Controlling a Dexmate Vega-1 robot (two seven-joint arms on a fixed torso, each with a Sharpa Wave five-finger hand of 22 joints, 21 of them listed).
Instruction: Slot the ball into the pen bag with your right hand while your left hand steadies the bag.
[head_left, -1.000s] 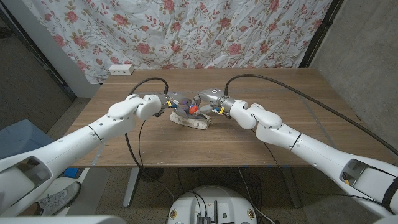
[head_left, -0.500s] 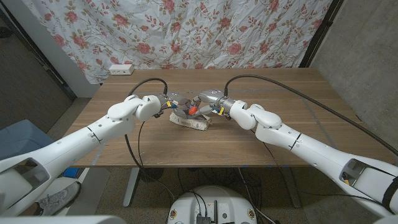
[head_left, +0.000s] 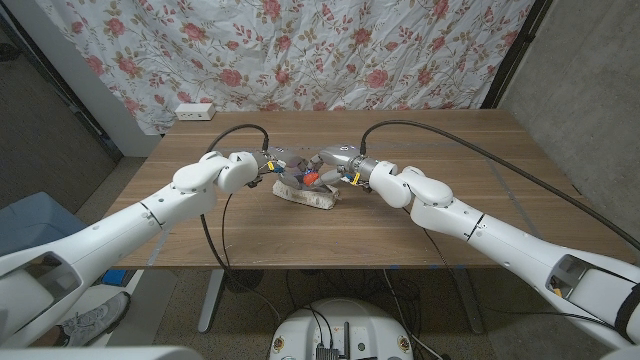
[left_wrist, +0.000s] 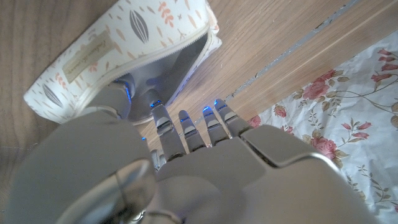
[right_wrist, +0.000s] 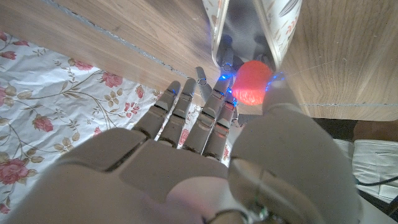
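Head view: white leaf-patterned fabric pen bag (head_left: 306, 192) lies mid-table on the brown wooden table (head_left: 400, 225). Left hand (head_left: 266, 168) meets its left end, right hand (head_left: 333, 168) its right end; small orange-red ball (head_left: 311, 177) sits between them at the bag's open top.

Left wrist view: left hand (left_wrist: 163, 163) has its thumb and index finger inside the unzipped mouth, holding it open; grey lining visible.

Right wrist view: right hand (right_wrist: 205, 158) pinches the ball (right_wrist: 251, 83) between thumb and fingertips, right at the bag (right_wrist: 256, 25) opening, not yet inside.

Right hand (right_wrist: 205, 162) pinches the red ball (right_wrist: 252, 83) at the pen bag (right_wrist: 252, 25) mouth
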